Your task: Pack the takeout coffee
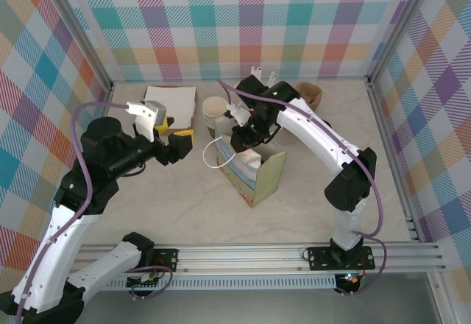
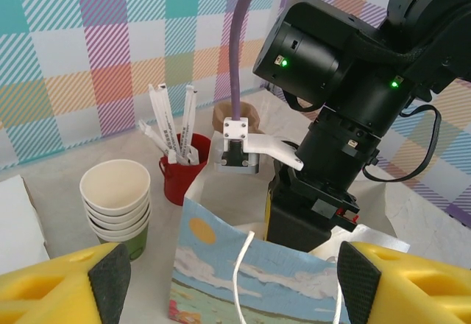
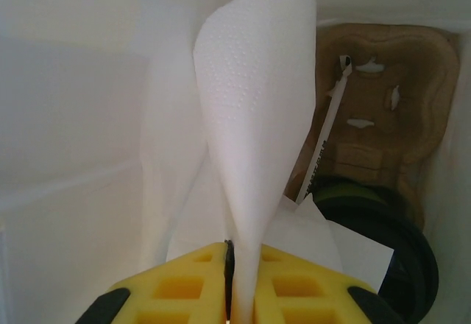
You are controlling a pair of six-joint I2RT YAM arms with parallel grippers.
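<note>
Napkin (image 3: 257,118) is pinched upright in your right claw (image 3: 239,294), its fingers nearly closed on it inside the paper bag (image 1: 259,180). The coffee cup (image 3: 401,254), black lid up, sits at the bag's bottom next to a cardboard carrier (image 3: 390,118). Your left claw (image 2: 235,283) hovers wide open and empty near the bag.

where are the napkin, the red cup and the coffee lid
napkin (image 3: 257,96), right wrist view, middle of the upright fold
red cup (image 2: 180,180), left wrist view, front wall below its rim
coffee lid (image 3: 405,236), right wrist view, black top surface
</note>
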